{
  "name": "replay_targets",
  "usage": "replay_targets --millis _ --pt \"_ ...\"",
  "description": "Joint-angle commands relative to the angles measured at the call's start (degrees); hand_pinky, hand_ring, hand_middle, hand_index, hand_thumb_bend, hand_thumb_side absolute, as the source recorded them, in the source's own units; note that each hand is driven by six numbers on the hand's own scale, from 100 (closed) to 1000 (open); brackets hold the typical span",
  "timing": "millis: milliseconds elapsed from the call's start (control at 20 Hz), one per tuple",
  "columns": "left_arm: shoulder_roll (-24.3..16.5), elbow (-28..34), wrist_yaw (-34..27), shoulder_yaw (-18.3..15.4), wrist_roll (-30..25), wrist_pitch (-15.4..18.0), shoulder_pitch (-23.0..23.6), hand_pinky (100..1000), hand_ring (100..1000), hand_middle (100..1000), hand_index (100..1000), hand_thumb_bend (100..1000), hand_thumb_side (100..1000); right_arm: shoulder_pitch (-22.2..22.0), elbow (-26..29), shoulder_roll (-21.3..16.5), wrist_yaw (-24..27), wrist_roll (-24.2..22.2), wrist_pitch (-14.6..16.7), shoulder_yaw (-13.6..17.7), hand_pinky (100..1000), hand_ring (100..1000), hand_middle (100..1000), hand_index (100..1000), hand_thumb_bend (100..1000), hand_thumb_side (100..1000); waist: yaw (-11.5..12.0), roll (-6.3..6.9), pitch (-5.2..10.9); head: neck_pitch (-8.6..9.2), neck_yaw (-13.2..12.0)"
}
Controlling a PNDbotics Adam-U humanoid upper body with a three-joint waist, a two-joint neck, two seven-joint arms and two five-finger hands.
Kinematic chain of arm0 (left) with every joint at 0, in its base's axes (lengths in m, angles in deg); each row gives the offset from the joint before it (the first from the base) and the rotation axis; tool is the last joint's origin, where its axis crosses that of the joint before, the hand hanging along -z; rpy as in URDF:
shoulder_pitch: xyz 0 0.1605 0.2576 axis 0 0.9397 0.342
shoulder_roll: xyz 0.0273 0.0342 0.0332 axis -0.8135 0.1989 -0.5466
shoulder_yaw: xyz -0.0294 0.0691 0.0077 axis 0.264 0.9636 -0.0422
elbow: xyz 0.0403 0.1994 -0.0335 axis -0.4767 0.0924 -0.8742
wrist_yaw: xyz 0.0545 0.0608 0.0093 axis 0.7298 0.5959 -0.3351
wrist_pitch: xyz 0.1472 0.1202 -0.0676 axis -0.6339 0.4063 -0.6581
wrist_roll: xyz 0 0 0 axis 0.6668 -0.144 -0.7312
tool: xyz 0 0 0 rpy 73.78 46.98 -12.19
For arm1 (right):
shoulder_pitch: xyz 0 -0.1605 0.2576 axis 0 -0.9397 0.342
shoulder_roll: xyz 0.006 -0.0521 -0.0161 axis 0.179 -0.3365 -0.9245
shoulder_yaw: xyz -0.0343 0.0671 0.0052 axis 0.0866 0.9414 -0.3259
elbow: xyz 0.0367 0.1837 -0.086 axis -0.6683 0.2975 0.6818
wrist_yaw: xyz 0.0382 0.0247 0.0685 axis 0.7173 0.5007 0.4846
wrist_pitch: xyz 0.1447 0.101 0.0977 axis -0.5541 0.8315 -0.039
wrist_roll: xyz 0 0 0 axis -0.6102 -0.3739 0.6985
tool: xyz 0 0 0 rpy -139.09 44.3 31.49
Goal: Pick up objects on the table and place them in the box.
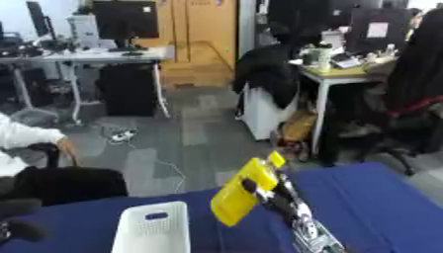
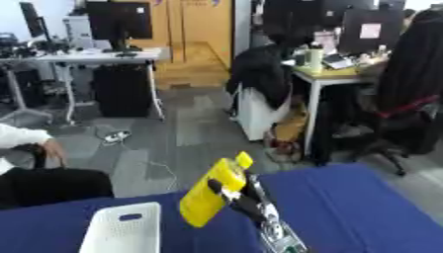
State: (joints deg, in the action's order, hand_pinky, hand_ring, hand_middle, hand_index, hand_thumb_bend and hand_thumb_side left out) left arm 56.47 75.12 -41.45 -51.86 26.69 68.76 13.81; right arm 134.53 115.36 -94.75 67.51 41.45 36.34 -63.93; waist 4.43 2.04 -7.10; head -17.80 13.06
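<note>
My right hand (image 1: 286, 205) rises from the bottom edge over the blue table (image 1: 380, 197), fingers curled round a flat yellow object (image 1: 242, 190) with a small yellow cap at its upper end. The object is held tilted, up off the table, just right of the white box (image 1: 155, 227). That box is a perforated white plastic basket with a slot handle, standing at the table's near left. At the lower left corner a dark rounded shape (image 1: 17, 222) may be my left hand; its fingers are not clear.
Beyond the table's far edge lies an office floor with desks, monitors and chairs. A black chair back (image 1: 61, 183) and a person's white sleeve (image 1: 26, 136) sit at the left, off the table. Bare blue cloth lies to the right of my arm.
</note>
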Motion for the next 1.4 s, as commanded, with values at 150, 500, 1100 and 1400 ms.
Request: replay_targets --millis 150,500,1100,1400 --pt "-1.0 0.8 0.2 -0.3 0.2 -0.1 -0.4 667 795 910 873 264 753 2.2 2.7 -1.3 1.8 -1.0 -0.8 -0.7 100 100 165 293 645 460 0.0 -0.06 1.14 -6.75 -2.9" --pt "-1.0 0.8 0.5 -0.3 0.4 -0.3 -0.3 667 795 910 874 265 756 3.0 5.0 -1.1 4.4 -2.4 -1.8 -2.0 100 100 164 292 639 463 0.0 -0.06 1.22 -9.31 -2.8" --pt "-1.0 0.8 0.5 -0.1 0.1 -0.5 -0.6 667 796 911 874 264 758 3.6 7.5 0.4 6.5 -5.3 -3.4 -4.7 100 100 161 294 630 473 0.3 -0.15 1.17 -9.75 -2.0" --pt "-0.9 0.8 0.3 -0.1 0.0 -0.6 -0.9 668 796 911 874 265 757 4.0 7.3 1.9 6.3 -6.4 -3.6 -5.0 100 100 161 294 629 474 0.6 -0.21 1.12 -9.65 -1.4"
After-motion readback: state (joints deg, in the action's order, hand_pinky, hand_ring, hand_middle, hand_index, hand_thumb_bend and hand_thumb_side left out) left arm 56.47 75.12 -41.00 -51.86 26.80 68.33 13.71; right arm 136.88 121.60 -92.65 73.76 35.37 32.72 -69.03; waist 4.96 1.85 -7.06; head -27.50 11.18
